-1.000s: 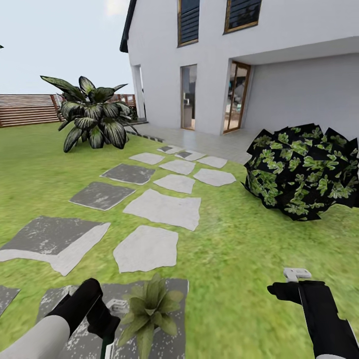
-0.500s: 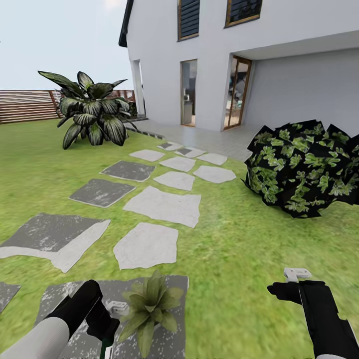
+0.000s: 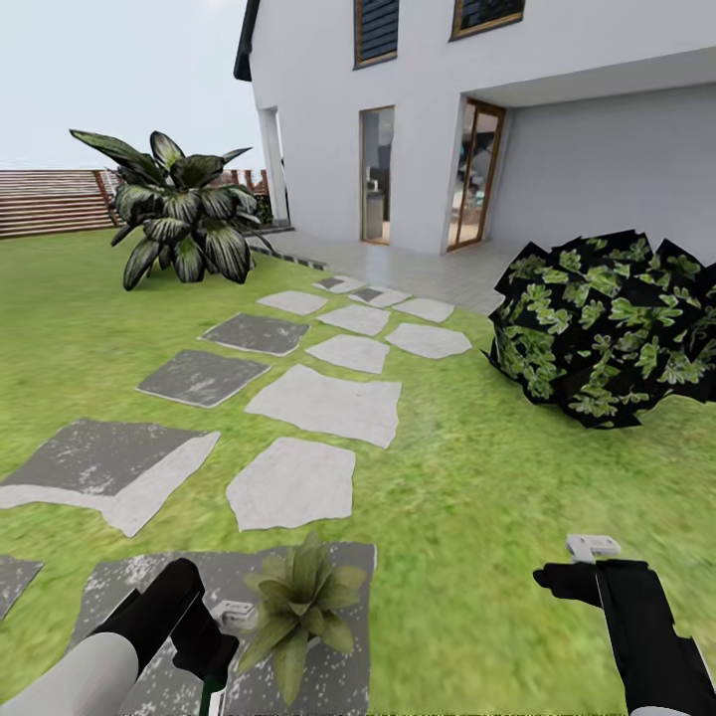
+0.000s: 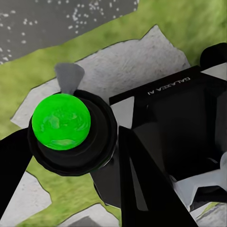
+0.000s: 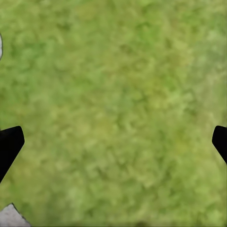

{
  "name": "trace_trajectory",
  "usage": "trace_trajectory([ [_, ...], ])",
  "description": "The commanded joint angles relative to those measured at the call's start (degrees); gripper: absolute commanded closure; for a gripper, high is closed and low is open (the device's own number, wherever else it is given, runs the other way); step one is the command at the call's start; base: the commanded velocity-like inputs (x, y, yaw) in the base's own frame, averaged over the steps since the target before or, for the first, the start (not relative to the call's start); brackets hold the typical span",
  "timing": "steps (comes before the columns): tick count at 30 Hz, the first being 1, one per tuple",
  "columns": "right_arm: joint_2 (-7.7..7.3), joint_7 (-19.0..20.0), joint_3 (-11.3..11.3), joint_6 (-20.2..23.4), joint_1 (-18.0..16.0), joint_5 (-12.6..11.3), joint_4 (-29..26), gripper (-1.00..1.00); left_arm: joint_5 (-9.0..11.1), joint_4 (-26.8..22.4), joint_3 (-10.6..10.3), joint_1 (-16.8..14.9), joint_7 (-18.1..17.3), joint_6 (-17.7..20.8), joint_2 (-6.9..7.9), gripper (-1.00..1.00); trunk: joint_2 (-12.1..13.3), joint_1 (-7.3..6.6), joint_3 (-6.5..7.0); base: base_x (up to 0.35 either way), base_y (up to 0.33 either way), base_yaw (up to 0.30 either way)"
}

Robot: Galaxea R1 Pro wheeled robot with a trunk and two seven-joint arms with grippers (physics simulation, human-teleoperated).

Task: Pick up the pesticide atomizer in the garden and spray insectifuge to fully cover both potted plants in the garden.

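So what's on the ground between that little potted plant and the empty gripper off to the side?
Just bare lawn in the head view, between the potted plant and the right gripper.

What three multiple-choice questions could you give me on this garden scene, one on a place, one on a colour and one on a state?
1. Where does the potted plant stand?
A. on a grey paving stone
B. inside the house
C. on a wooden table

2. What colour is the slatted fence?
A. white
B. brown
C. blue

3. How is the right pincer?
A. shut on a leaf
B. shut on a pebble
C. open, holding nothing

Answers:
1 A: the head view shows the plant resting on the speckled grey stone.
2 B: the slats behind the lawn are brown.
3 C: the right wrist view shows its fingers far apart with bare grass between them.
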Motion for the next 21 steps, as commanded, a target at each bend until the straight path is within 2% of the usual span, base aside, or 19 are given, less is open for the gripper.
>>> trace_trajectory([
  [1, 0.01, 0.6, 0.0, 0.1, 0.0, 0.6, -0.1, -1.0, -0.5, -0.1, -0.2, 0.0, -0.6, 0.1, 0.04, 1.0, 0.0, 0.0, -0.13, 0.0, 0.0, 0.0],
  [7, 0.01, 0.6, 0.0, 0.1, 0.0, 0.7, -0.1, -1.0, -0.5, -0.1, -0.2, 0.0, -0.7, 0.1, 0.04, 1.0, 0.0, 0.0, -0.33, 0.0, 0.0, 0.0],
  [11, 0.01, 0.6, 0.0, 0.1, 0.0, 0.7, -0.1, -1.0, -0.5, -0.1, -0.2, 0.1, -0.7, 0.1, 0.04, 1.0, -1.6, 0.87, -1.06, 0.0, 0.0, 0.0],
  [15, 0.02, 0.6, 0.0, 0.1, 0.0, 0.7, -0.1, -1.0, -0.5, -0.1, -0.2, 0.1, -0.7, 0.1, 0.04, 1.0, -1.6, 0.87, -1.06, 0.0, 0.0, 0.0],
  [21, 0.01, 0.6, 0.0, 0.1, 0.0, 0.6, -0.1, -1.0, -0.5, -0.1, -0.2, 0.1, -0.7, 0.1, 0.04, 1.0, -4.0, 2.19, -2.14, 0.0, 0.0, 0.0],
])
